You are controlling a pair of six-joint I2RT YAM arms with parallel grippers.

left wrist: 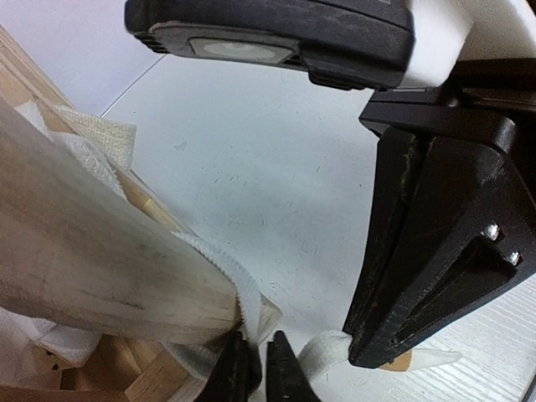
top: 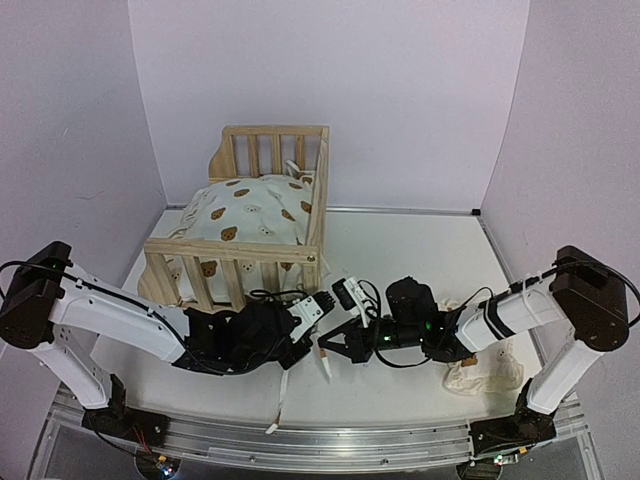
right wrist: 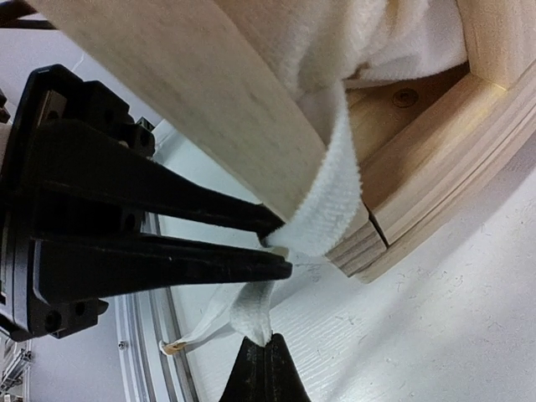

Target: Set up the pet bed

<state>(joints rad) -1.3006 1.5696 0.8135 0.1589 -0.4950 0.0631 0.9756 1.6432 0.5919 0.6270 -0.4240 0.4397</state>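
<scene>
The pet bed (top: pixel 240 262), a pine slatted frame, stands left of centre with a cream bear-print cushion (top: pixel 250 215) lying in it. A white tie (right wrist: pixel 331 193) from the cushion wraps round the bed's front right corner post (left wrist: pixel 100 260). My left gripper (top: pixel 312 325) is at that post, its tips pinched on the tie (left wrist: pixel 226 268) just below the wood. My right gripper (top: pixel 322 345) faces it from the right, shut on the tie's loose end (right wrist: pixel 255 310). In the right wrist view the left fingers (right wrist: pixel 167 268) reach in from the left.
A cream cloth (top: pixel 485 375) lies on the table under the right arm. Another tie strip (top: pixel 281 400) trails toward the table's front metal rail (top: pixel 300 440). Lilac walls close in the back and both sides.
</scene>
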